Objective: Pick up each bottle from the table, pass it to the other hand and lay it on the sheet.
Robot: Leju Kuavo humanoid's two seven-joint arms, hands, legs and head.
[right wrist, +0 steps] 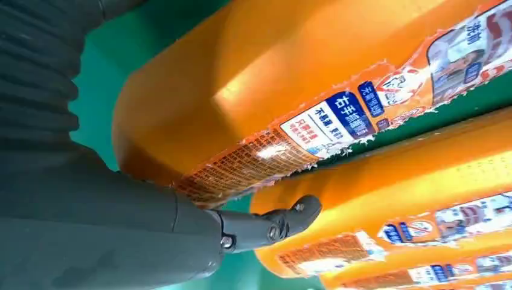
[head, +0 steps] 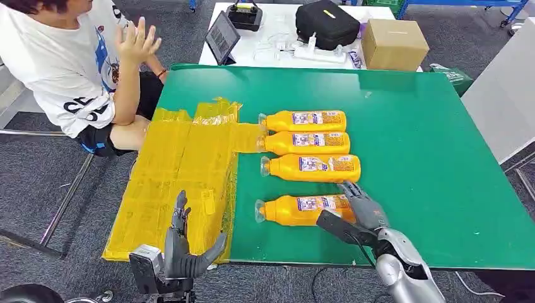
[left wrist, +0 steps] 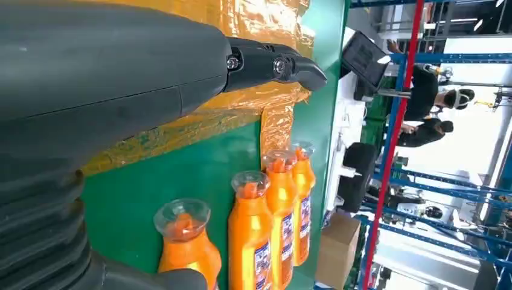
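Several orange bottles with clear caps lie side by side on the green table (head: 429,158), caps toward the yellow sheet (head: 183,170). The nearest bottle (head: 299,210) rests flat on the table. My right hand (head: 361,211) straddles its base, fingers on the far side and thumb on the near side, not closed on it. The right wrist view shows this bottle (right wrist: 241,90) close up, with the thumb (right wrist: 272,223) apart from it. My left hand (head: 183,246) hovers with fingers spread over the sheet's near edge, holding nothing. In the left wrist view, the bottles (left wrist: 250,229) lie beyond the sheet (left wrist: 259,18).
A person (head: 69,63) sits at the table's far left with a raised hand. Behind the green table, a white table holds a tablet (head: 222,35), a black bag (head: 328,22) and a cardboard box (head: 392,43). The table's near edge runs just past my hands.
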